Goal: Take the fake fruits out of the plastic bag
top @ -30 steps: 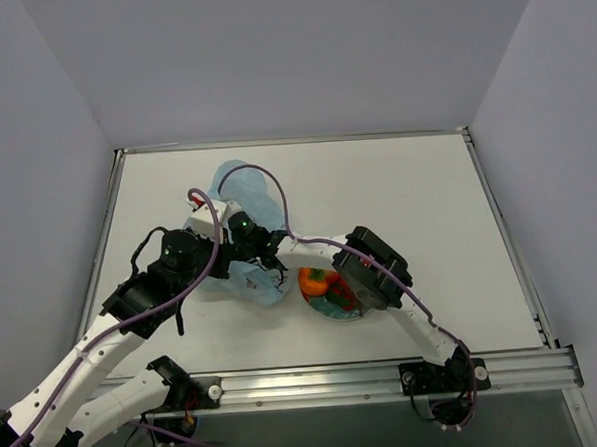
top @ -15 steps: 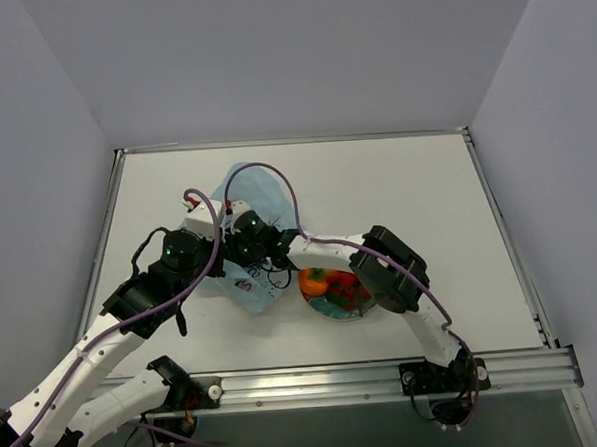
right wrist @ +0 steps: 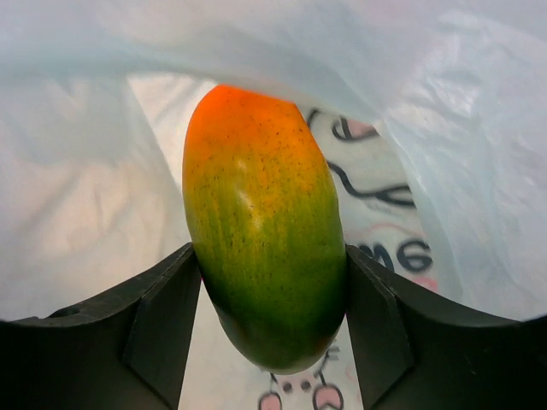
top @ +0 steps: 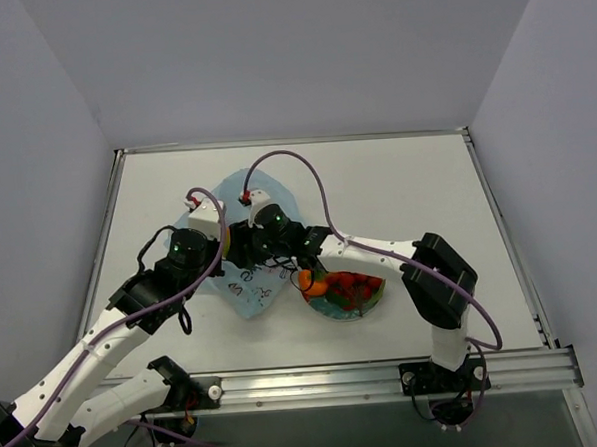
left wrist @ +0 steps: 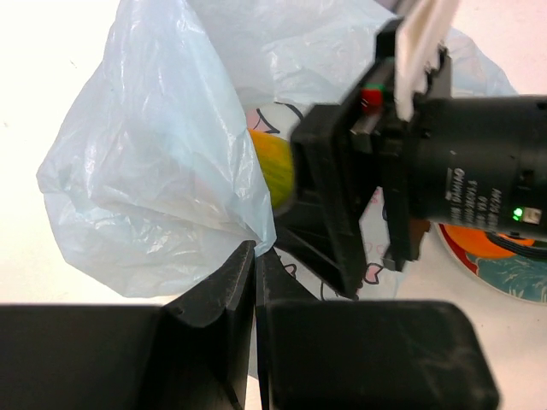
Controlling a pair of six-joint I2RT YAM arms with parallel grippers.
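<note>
Right wrist: right gripper [right wrist: 268,295] clasping mango [right wrist: 261,213], part-veiled by bag [right wrist: 449,128] in left gripper's [left wrist: 255,260] pinch.

**One bag, one plate, a few fruits**

There is one plastic bag [top: 250,291] and one mango [right wrist: 265,248], which shows in the right wrist view. There is one plate [top: 333,316], with one orange fruit [top: 315,283] and a cluster of red fruits [top: 357,284] (too small and tightly packed to count).

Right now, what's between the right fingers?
The mango, touching both right fingers, inside the bag; shown in the right wrist view.
</note>
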